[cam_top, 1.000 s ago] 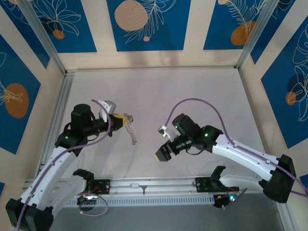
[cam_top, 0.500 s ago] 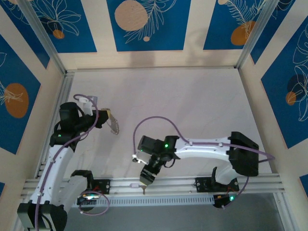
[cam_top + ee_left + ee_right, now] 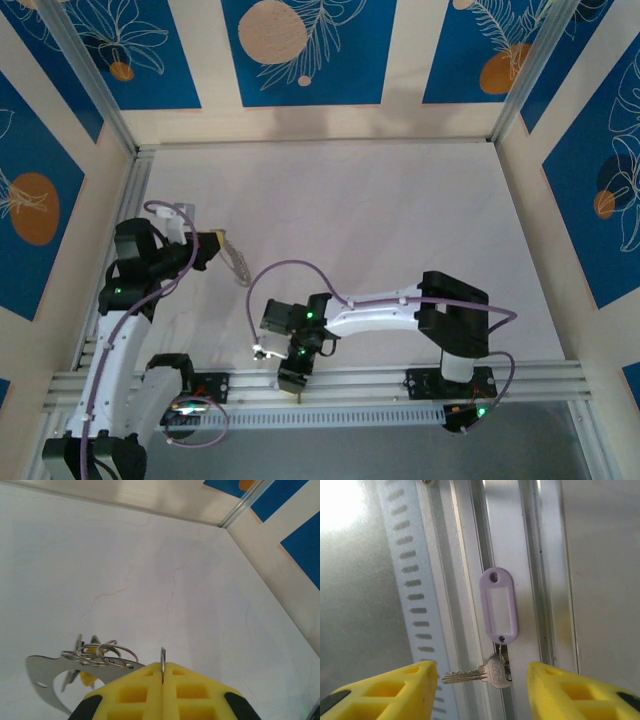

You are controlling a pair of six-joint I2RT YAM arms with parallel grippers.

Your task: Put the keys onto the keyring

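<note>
My left gripper (image 3: 213, 243) (image 3: 162, 672) is shut on a thin steel ring of the keyring (image 3: 162, 655). Its chain of loops (image 3: 238, 264) dangles to the right of the fingers. More rings (image 3: 102, 655), a flat metal plate (image 3: 47, 667) and a small yellow piece (image 3: 89, 678) hang there too. A silver key (image 3: 487, 672) on a lilac tag (image 3: 498, 605) lies on the aluminium rail at the table's near edge. My right gripper (image 3: 289, 378) (image 3: 482, 690) hovers over it, open, one yellow finger on each side and neither touching the key.
The slotted grey rail (image 3: 415, 595) and aluminium channels (image 3: 360, 378) run along the near edge under the right gripper. The arm bases (image 3: 445, 385) are bolted there. Patterned walls (image 3: 300, 50) surround the white table (image 3: 380, 210).
The right arm swung from the table's middle down to the near rail over the key, and its jaws narrowed. The left arm drew back to the left with the keyring.
</note>
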